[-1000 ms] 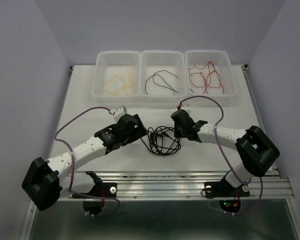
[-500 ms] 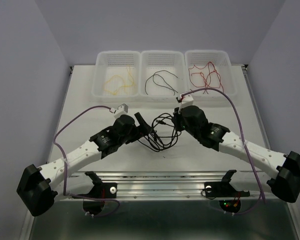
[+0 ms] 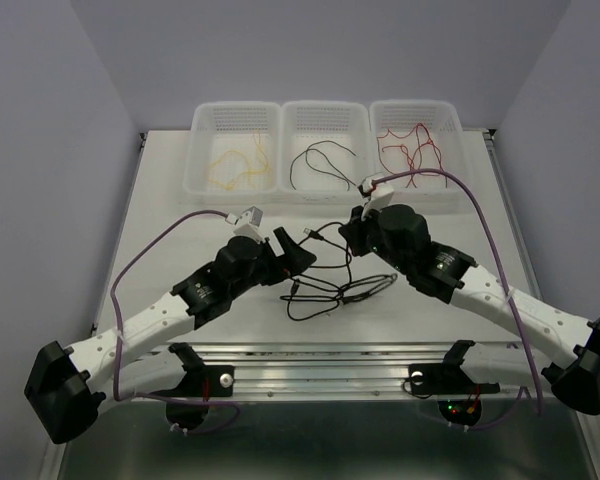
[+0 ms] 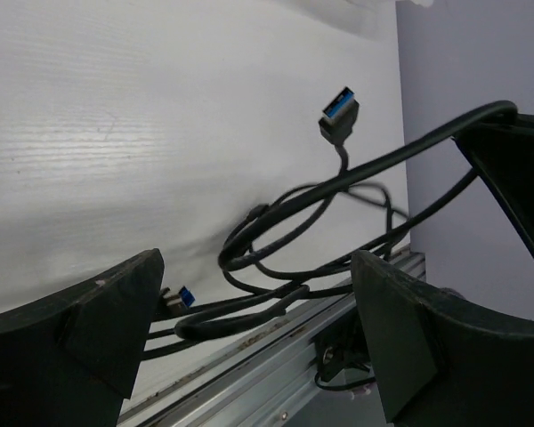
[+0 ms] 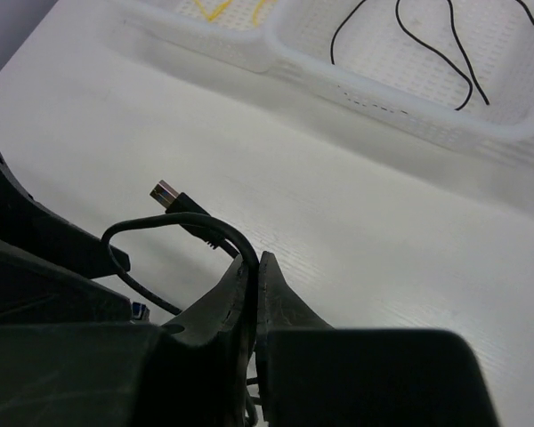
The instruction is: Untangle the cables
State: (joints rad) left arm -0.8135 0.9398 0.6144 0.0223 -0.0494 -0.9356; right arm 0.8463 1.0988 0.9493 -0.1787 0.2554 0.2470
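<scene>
A tangle of black USB cables lies on the white table between my arms. My right gripper is shut on one black strand and holds it raised off the table; its grey plug hangs free just beyond the fingertips. My left gripper is open, its fingers wide apart beside the raised strand, touching nothing. In the left wrist view a thick black cable loops between the fingers, with a blue-tipped plug above. Thin yellow, black and red wires lie in baskets.
Three white mesh baskets stand in a row at the table's back: left, middle, right. A metal rail runs along the near edge, close to the tangle. Purple arm cables arc over both arms.
Both arms have risen. My right gripper has pulled a strand up and back, and the tangle has spread wider and looser. My left gripper has moved right beside it, fingers open.
</scene>
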